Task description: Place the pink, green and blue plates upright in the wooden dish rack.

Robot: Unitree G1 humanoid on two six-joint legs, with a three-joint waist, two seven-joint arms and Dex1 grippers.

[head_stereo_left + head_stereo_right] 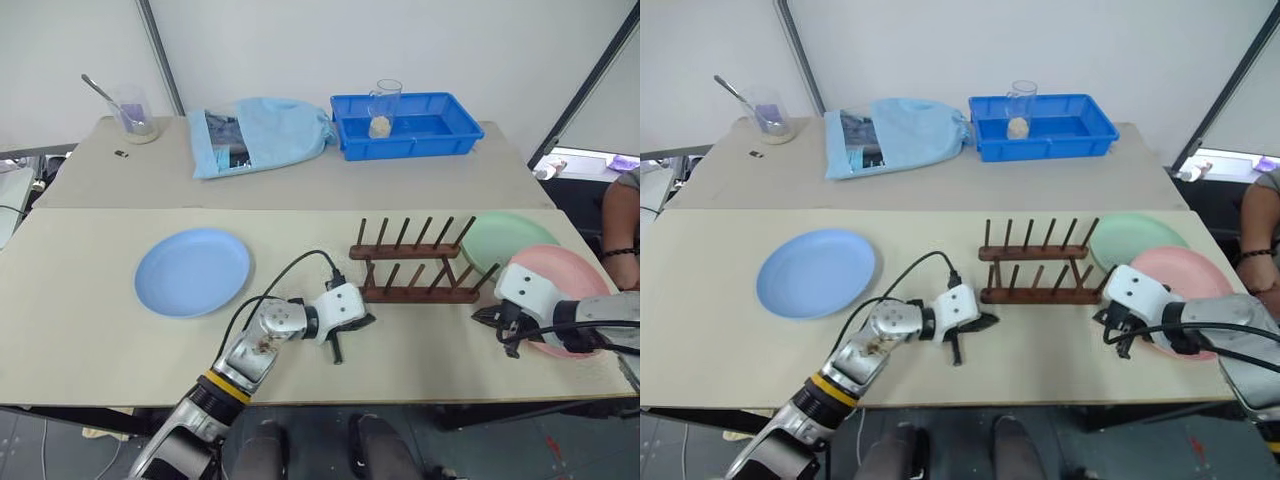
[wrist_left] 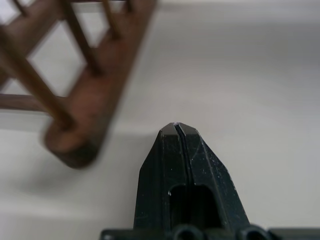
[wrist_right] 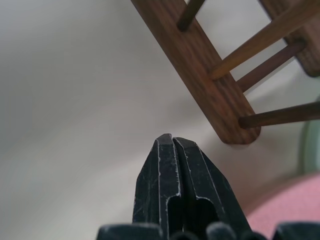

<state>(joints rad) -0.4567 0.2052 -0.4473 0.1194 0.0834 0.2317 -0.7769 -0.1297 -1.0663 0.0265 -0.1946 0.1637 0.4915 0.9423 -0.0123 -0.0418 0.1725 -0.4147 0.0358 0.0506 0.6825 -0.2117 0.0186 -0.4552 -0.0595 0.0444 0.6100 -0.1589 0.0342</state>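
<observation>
Closest to the head camera, the left end effector (image 1: 338,350) hangs just over the worktop (image 1: 80,330), near the left end of the rack (image 1: 415,270). Its two black fingers are pressed together with nothing between them. The right end effector (image 1: 508,335) sits by the other end of the rack, at the edge of the pink plate (image 1: 565,290). It is clenched too, and it holds nothing. The rack stands between the two end effectors, and no plate is in it. The blue plate (image 1: 192,271) lies flat, well apart from the rack on the left. The green plate (image 1: 510,238) lies flat behind the pink one, and the pink plate seems to overlap its edge. Farther back are a blue tray (image 1: 405,125) with a glass in it, a blue cloth bag (image 1: 262,135) and a cup with a spoon (image 1: 133,113).

From the left wrist, the shut fingers (image 2: 175,165) point at bare worktop, with a rounded rail end of the rack just beside them.

From the right wrist, the shut fingers (image 3: 172,175) point toward a rail end of the rack. A bit of the pink plate shows in the corner.

So nothing is done yet. All three plates must be picked up and stood between the pegs.
</observation>
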